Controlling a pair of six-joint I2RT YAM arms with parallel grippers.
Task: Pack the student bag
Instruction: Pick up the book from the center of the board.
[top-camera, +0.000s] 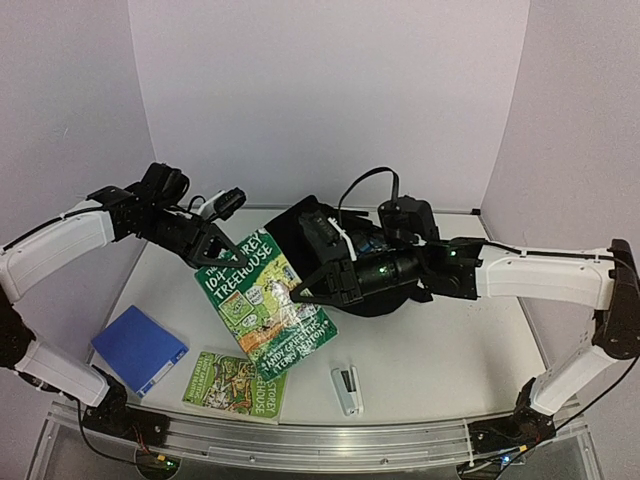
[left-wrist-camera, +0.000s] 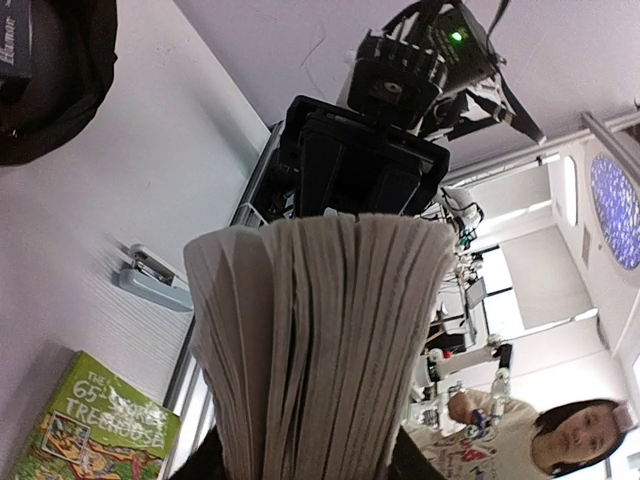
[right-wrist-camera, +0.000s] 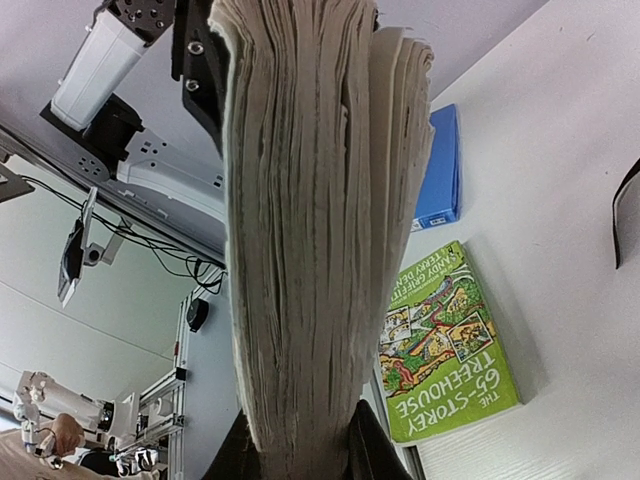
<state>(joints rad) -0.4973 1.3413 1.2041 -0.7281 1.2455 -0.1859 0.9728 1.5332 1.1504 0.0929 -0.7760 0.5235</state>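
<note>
Lilac walls close in a white counter (top-camera: 440, 350) on which the black bag (top-camera: 305, 228) sits slumped at the far middle. The bag is just behind the right tool (top-camera: 300, 295) and partly hidden by that arm. It is farther off from the left tool (top-camera: 228, 258), to that tool's right. Between the two tools a green book (top-camera: 265, 300) hangs tilted above the counter, in front of the bag. The left tool is closing on the book's far left corner and the right tool pinches its right edge. In each wrist view the page edges fan out from between that tool's dark fingers (right-wrist-camera: 365, 450); only the right tool's are pressed onto the book. Nearer than both tools, a second book (top-camera: 235, 383) lies flat on the counter, with a blue folder (top-camera: 140, 350) to its left. A stapler (top-camera: 347, 389) lies below the right tool.
</note>
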